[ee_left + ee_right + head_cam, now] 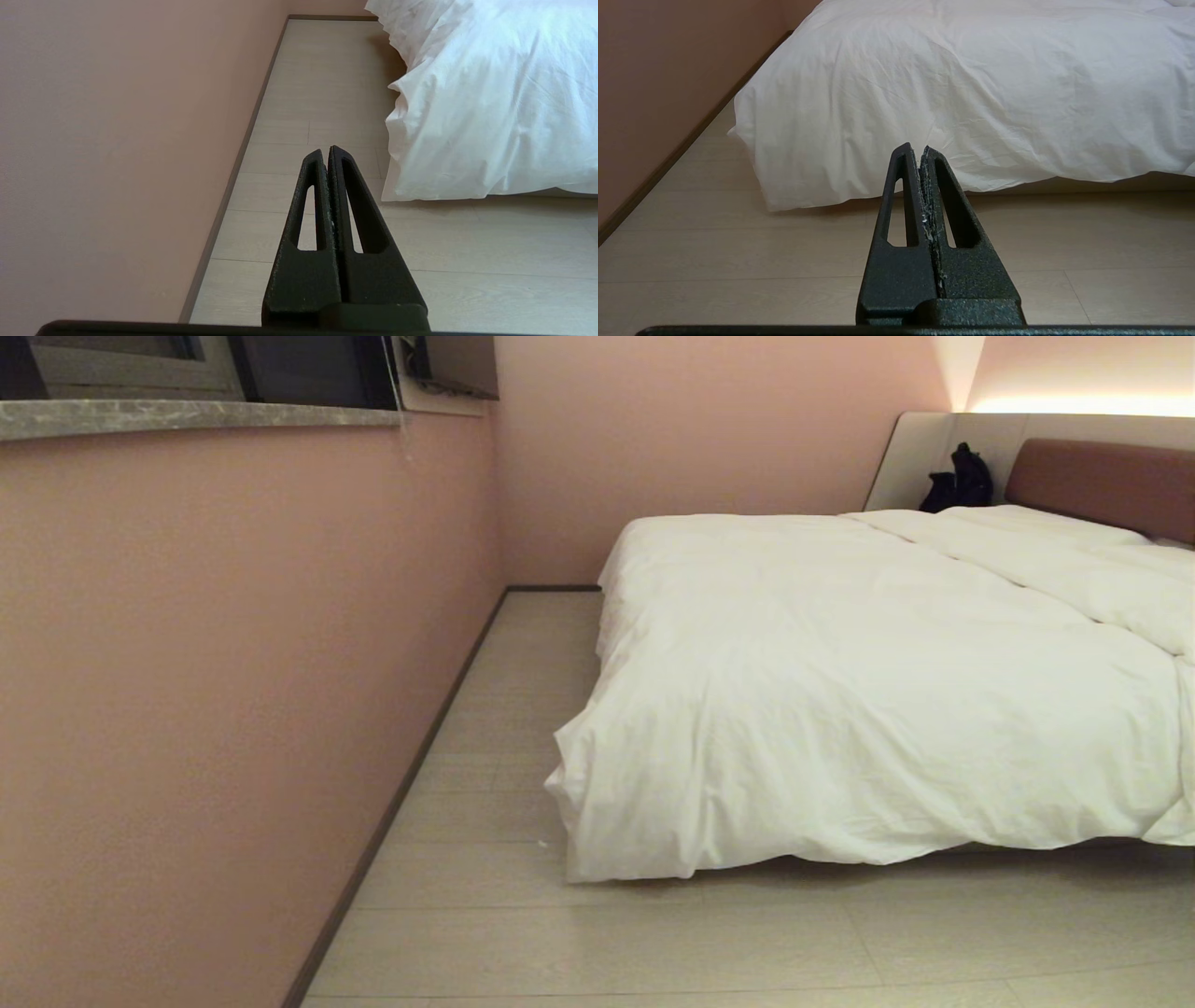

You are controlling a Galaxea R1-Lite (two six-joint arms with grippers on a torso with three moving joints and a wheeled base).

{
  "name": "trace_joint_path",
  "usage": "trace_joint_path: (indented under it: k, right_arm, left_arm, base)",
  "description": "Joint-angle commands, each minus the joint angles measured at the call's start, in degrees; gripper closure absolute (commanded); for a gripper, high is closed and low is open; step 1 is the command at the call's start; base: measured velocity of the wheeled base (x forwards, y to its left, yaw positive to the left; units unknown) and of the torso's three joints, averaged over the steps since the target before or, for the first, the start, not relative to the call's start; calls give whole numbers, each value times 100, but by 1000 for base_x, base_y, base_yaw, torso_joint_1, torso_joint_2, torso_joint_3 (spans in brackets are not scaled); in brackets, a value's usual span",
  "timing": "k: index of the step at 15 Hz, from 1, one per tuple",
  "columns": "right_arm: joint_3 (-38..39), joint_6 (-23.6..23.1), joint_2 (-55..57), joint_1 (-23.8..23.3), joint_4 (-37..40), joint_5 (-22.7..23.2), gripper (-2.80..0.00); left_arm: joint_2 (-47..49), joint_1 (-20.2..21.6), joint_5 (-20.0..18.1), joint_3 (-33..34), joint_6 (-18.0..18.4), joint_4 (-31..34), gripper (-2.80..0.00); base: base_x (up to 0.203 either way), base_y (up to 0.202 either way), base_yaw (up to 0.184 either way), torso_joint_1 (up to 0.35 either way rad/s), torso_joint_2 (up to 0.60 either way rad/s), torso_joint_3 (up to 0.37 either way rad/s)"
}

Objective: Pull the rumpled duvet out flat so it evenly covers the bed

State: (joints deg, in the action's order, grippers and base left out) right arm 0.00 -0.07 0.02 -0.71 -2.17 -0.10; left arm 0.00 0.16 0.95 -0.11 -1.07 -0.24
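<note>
The white puffy duvet (868, 691) lies over the bed (1102, 481), hanging over the foot end nearly to the floor, with a long ridge of folds toward the headboard. Neither arm shows in the head view. My left gripper (326, 150) is shut and empty, held above the floor to the left of the duvet's hanging corner (486, 116). My right gripper (916, 148) is shut and empty too, pointing at the duvet's foot-end drape (971, 102), some way short of it.
A pink wall (233, 691) with a dark skirting runs along the left, leaving a narrow floor aisle (523, 709) beside the bed. A black bag (962, 481) sits by the headboard panel. Pale plank floor (700, 943) lies in front of the bed.
</note>
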Motion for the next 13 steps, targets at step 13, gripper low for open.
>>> trace_joint_path:
  k: [13]
  right_arm:
    - [0, -1, -2, 0, -3, 1, 0]
  left_arm:
    - [0, 2, 1, -6, -7, -2, 0]
  base:
    - [0, 0, 0, 0, 0, 0]
